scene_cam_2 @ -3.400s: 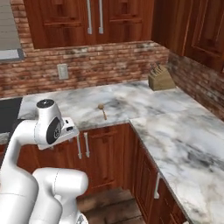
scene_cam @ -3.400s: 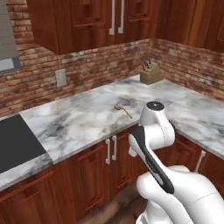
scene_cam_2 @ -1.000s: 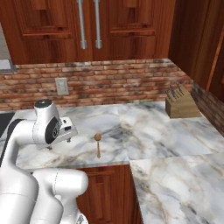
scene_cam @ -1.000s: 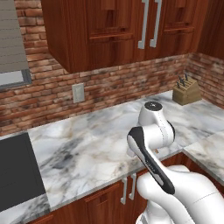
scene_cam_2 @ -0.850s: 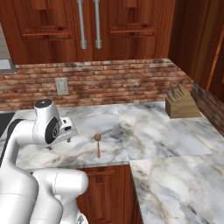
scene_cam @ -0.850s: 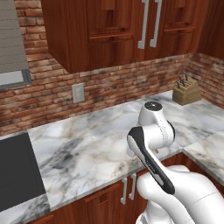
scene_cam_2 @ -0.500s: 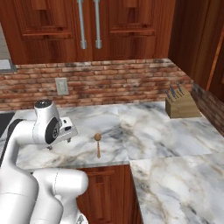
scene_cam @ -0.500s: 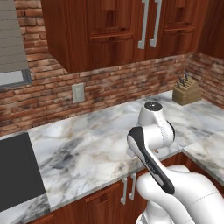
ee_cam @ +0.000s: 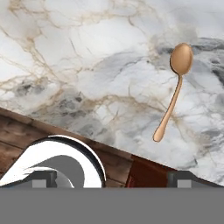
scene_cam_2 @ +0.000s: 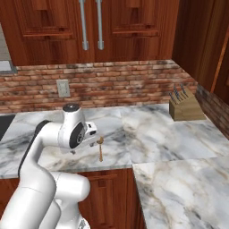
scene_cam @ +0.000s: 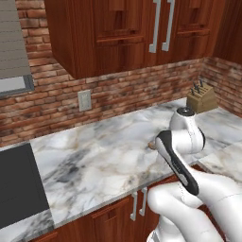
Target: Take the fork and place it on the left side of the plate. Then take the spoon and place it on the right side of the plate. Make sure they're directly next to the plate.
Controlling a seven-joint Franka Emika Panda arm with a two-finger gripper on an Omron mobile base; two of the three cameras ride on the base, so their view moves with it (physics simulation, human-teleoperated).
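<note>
The spoon (ee_cam: 174,91) is brown and wooden-looking, and lies alone on the marble counter with its bowl away from the front edge. It also shows in the right base view as the spoon (scene_cam_2: 101,148), just right of the white hand. A brown bit of the spoon (scene_cam: 152,145) peeks out beside the arm in the left base view. My gripper (ee_cam: 116,178) hovers over the counter's front edge, short of the spoon and to its left. Its fingertips (ee_cam: 43,178) stand far apart, open, with nothing between them. The fork and the plate are out of view.
A wooden knife block (scene_cam_2: 184,107) stands at the back right by the brick wall. A dark cooktop (scene_cam: 19,189) sits at the counter's left end. The counter (scene_cam_2: 179,179) turns a corner toward the right front. Wooden cabinets (scene_cam_2: 89,27) hang above.
Since the earliest frames the base has driven closer to the counter, so the whole view shifted. Over the last second my arm has moved right, toward the spoon.
</note>
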